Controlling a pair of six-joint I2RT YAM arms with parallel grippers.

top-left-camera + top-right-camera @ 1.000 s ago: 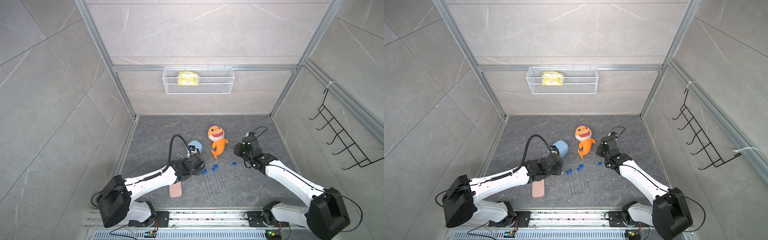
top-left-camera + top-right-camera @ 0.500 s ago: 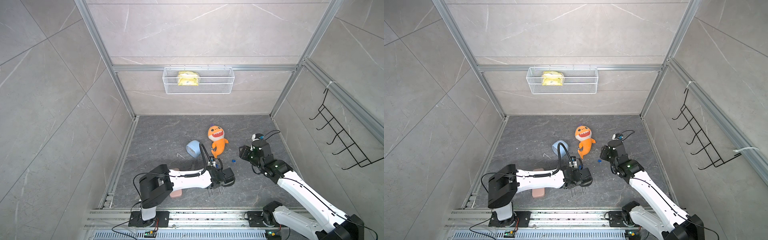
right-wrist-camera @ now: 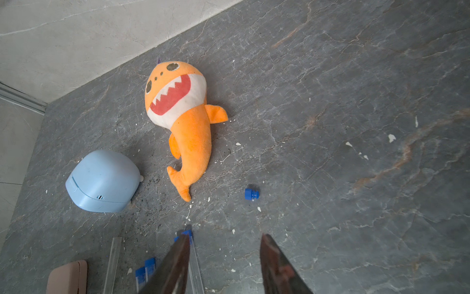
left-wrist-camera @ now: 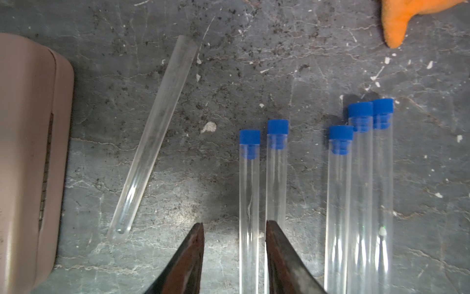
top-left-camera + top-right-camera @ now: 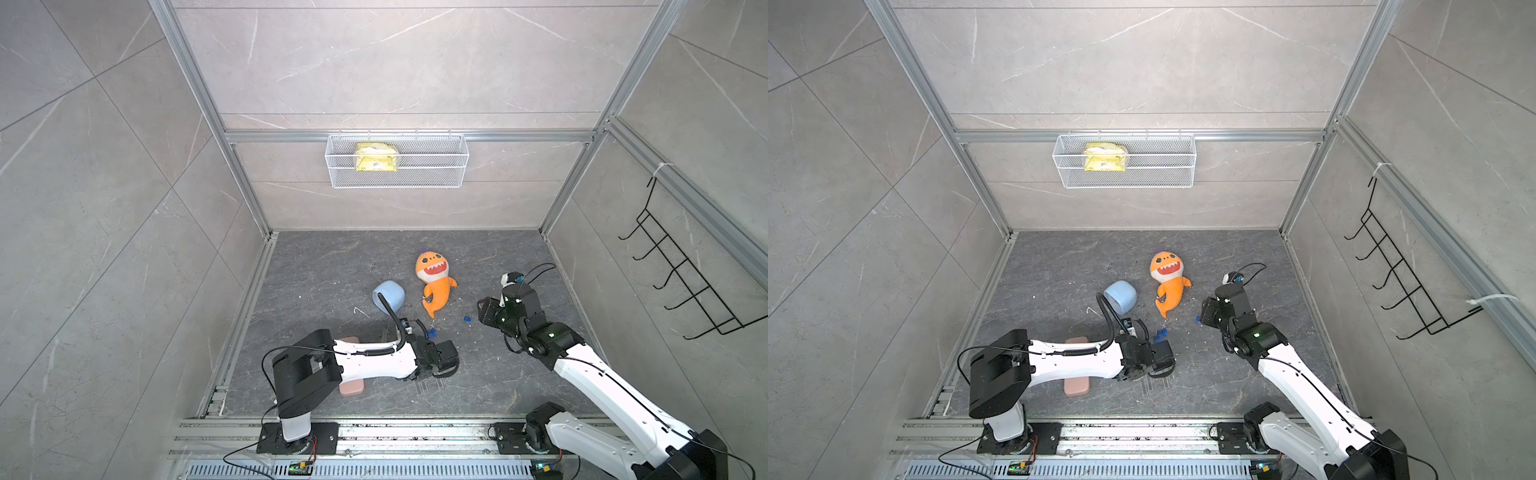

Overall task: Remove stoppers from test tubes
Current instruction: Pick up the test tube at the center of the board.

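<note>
The left jaws stand partly open, low over the table (image 4: 254,63), straddling one stoppered test tube (image 4: 249,203). They have hold of nothing yet, and whether either finger touches the glass cannot be told. That tube's blue stopper (image 4: 249,137) is seated in its mouth. Just beside it lies a second stoppered tube (image 4: 276,178), passing under one finger. Near that is a cluster of three more stoppered tubes (image 4: 361,191), side by side. Farther out, towards the pink case (image 4: 28,152), a bare tube (image 4: 155,132) lies at a slant, its mouth open.

The right jaws hang open and empty above the table. A loose stopper (image 3: 251,194) lies ahead of them, near the tail of the orange shark plush (image 3: 183,122).

Judged from this, one tube is open and five are stoppered. The closed ends of the stoppered tubes are cut off in the left wrist view. In both top views the left arm covers most of the glass.
</note>
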